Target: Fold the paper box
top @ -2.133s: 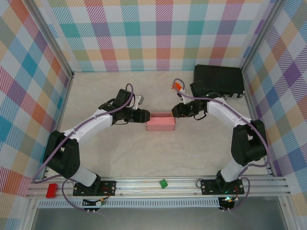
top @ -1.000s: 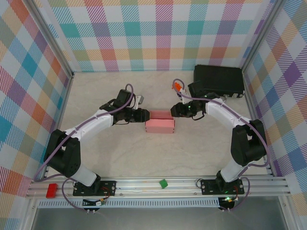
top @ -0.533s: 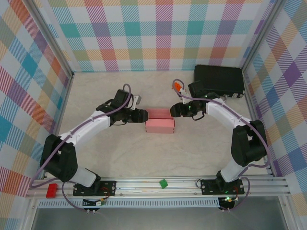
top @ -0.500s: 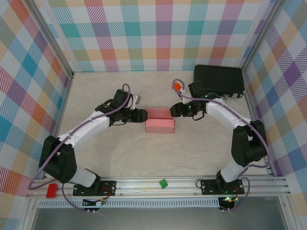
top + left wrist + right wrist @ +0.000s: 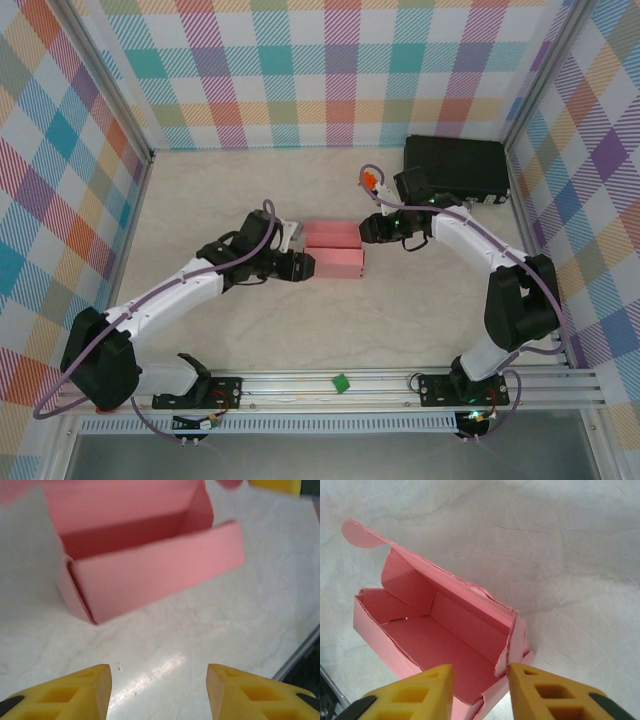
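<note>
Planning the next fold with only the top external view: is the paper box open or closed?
Observer: Open; the right wrist view looks into the paper box, empty inside.
Operator: Do the right fingers hold its end?
Observer: No; the upright end flap stands between them with a gap beside it.
Operator: And the left fingers?
Observer: Apart, short of the box, bare table between them.

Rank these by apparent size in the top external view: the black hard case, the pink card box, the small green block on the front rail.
1. black hard case, largest.
2. pink card box, clearly smaller.
3. small green block, smallest by far.
</note>
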Robot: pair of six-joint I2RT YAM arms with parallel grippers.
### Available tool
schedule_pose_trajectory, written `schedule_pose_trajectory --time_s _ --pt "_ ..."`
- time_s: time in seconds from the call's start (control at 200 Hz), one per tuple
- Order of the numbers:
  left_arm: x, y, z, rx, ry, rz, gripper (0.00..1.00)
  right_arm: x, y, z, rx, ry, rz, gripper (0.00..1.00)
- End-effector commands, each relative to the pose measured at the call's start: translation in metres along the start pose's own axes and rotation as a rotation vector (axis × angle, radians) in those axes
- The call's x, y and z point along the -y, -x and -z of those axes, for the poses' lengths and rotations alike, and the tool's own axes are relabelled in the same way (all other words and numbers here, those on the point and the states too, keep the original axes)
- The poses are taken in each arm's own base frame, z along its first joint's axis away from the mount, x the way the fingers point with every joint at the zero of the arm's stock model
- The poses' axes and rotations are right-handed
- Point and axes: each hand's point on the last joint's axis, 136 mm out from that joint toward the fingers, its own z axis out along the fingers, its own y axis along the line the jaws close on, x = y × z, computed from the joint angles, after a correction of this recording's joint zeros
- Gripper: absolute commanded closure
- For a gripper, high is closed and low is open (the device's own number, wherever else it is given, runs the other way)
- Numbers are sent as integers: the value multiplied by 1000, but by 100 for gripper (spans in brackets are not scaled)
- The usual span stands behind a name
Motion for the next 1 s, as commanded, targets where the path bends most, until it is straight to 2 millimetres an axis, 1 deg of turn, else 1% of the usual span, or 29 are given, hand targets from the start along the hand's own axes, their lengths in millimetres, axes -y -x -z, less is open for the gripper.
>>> schedule_pose_trajectory --time_s 0.0,0.125,0.14,0.26,0.44,0.6,0.97,0.995 --pt "16 -3 -8 9 -67 8 48 -1 -1 -4 -5 8 23 69" --pt "17 -13 -20 -24 -77 33 51 2 -3 -5 -14 -5 29 72" --pt "21 -8 -21 -4 -89 28 51 1 -3 -5 -14 -3 30 72" --pt "14 -11 -33 -2 -67 60 50 5 -3 -6 -15 -22 25 73" --pt "10 -9 -45 16 -69 98 50 10 -2 -8 -12 -47 16 76" --pt "9 -7 -51 25 -69 107 50 14 0 -10 -11 -62 7 81" --pt "7 -3 -58 41 -67 128 50 17 -2 -12 -16 -70 14 100" --pt "6 -4 -59 41 -64 130 50 17 -2 -12 -16 -71 15 100"
